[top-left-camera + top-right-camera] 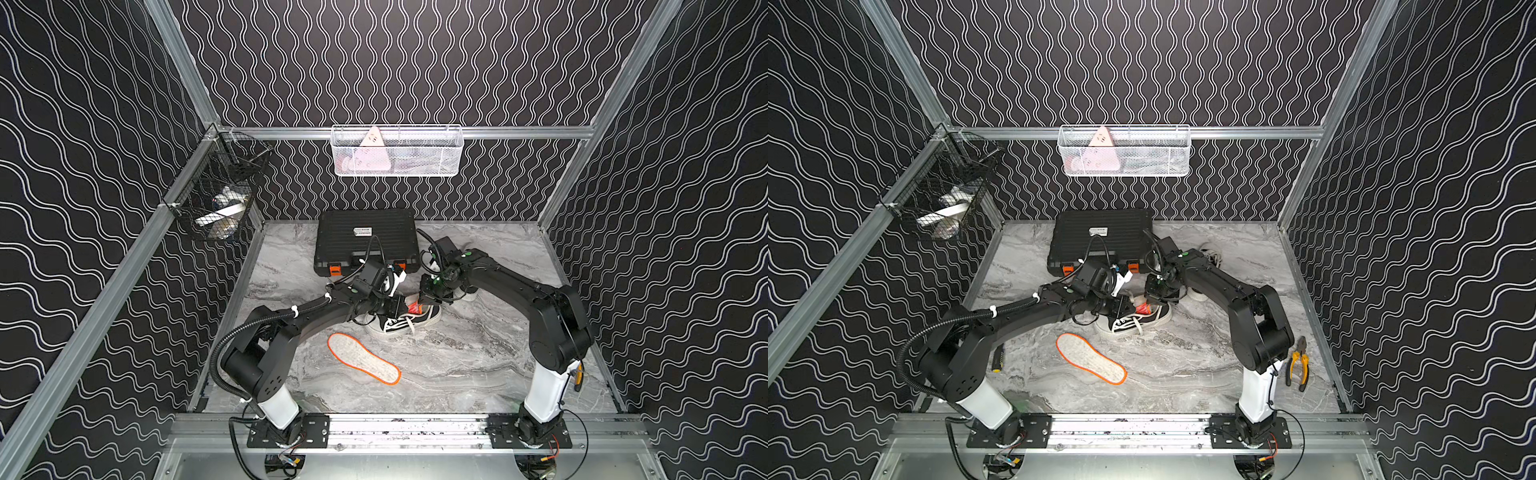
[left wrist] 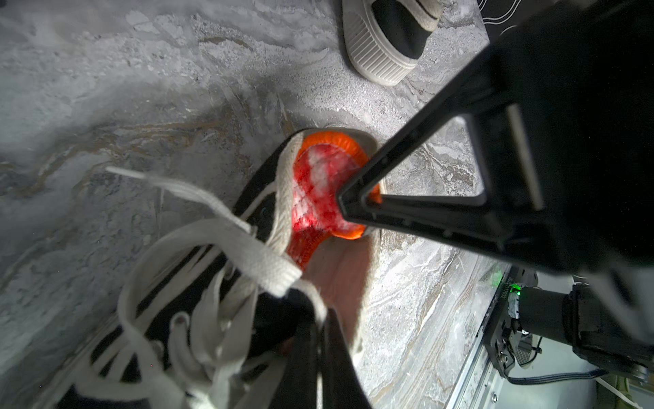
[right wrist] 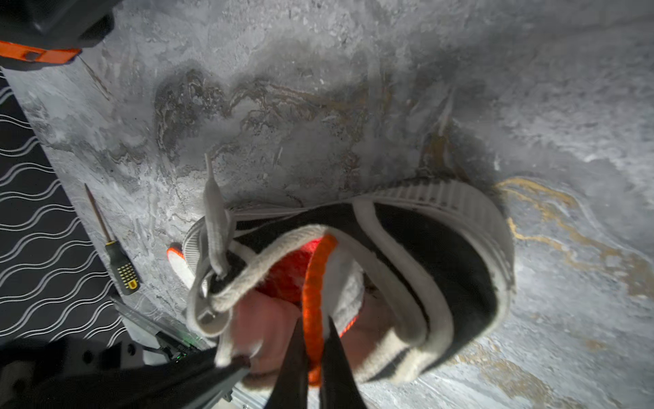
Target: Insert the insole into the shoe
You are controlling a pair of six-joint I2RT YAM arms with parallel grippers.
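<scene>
The right gripper (image 3: 315,327) clamps the orange-edged insole (image 3: 316,272) in the shoe (image 3: 442,255); the left gripper (image 2: 320,318) is pinched together on the shoe's rim. A spare insole (image 1: 363,359) lies at the shoe's seven o'clock.

A shoe (image 1: 399,322) is sitting in the middle of the table (image 1: 478,353), with an insole (image 2: 318,184) sticking out of its opening. A second insole (image 1: 363,359) is lying just before it, a case (image 1: 365,237) behind, and a second shoe (image 1: 1198,294) behind to the right. Pliers (image 1: 1298,365) are lying far right, a screwdriver (image 3: 122,263) far left.
</scene>
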